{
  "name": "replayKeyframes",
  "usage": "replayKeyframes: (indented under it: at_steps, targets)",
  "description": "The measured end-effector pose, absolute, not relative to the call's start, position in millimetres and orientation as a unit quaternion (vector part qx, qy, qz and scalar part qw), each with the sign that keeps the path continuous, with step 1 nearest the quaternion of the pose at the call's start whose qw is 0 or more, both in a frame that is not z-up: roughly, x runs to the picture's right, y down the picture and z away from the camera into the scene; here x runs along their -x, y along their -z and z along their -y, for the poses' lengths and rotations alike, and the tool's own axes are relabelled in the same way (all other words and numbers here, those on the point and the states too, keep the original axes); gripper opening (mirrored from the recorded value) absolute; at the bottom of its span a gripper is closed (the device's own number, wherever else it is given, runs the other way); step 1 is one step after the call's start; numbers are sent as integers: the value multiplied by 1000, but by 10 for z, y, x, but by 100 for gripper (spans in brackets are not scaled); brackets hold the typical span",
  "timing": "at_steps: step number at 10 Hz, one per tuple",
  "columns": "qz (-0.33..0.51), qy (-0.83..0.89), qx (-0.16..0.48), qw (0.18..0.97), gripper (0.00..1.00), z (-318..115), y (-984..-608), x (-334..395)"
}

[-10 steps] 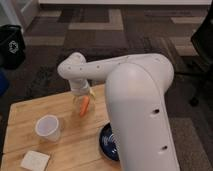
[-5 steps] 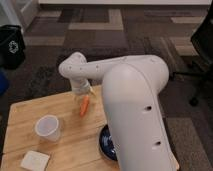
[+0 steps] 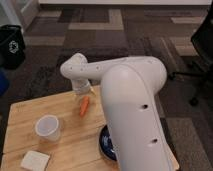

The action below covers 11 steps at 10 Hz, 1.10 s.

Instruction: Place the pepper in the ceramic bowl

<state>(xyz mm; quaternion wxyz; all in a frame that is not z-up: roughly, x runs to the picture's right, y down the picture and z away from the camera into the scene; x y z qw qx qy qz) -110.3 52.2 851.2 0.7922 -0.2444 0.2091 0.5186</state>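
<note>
Gripper (image 3: 82, 91) at the tip of the white arm (image 3: 131, 105), over the rear part of the wooden table (image 3: 27, 110), pointing down. Open, opening width not determinable; nothing is clamped.

Directly below the gripper, well clear of its underside: the pepper (image 3: 84, 105). Small, slender, orange-red, tapered like a carrot. Tilted slightly, thicker end up toward the gripper, narrow tip down and a little to the left in view. Not held, lying on the wood.

Below the gripper and to its right in view, nearer the camera: the ceramic bowl (image 3: 105, 143). Dark navy blue, round, shallow. Only the left edge visible; the rest hidden behind the bulky arm housing. No contact.

Below the gripper and to its left in view: a white translucent cup (image 3: 48, 128), upright, well apart from the pepper. Further toward the camera past the cup, near the table's front edge: a pale flat square block (image 3: 35, 160).

Beyond the gripper, off the table: dark patterned carpet (image 3: 125, 35) and a black bin (image 3: 12, 47) at far left.
</note>
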Motion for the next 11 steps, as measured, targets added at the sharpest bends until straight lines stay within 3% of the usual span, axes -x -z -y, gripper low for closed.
replayKeyframes:
  at_steps: [11]
  targets:
    - [-209,-497,266,799,65,-610,-8726,1178]
